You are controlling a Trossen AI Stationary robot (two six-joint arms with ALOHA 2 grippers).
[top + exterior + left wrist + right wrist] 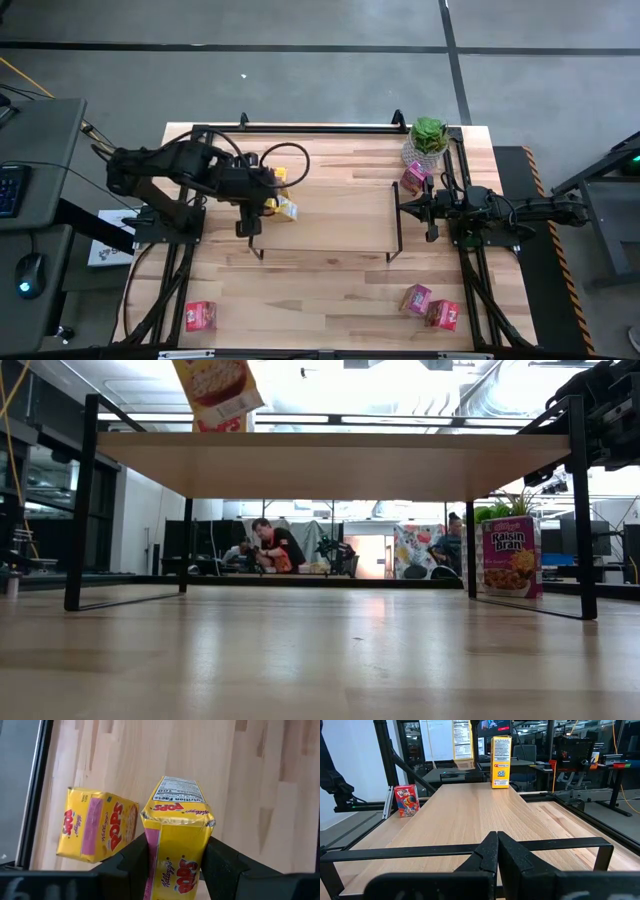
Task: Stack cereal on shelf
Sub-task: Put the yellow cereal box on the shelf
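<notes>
High view: a yellow Pops box (272,205) is clamped by the left gripper (262,204) above the shelf (330,215). Left wrist view: a second Pops box (97,824) stands on it. Right wrist view: the right gripper (497,854) is closed, empty. Lowering beside it is judged next.

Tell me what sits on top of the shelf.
One yellow cereal box rests on the shelf. The left pincer holds a second yellow box above it. Nothing else shows there.
</notes>
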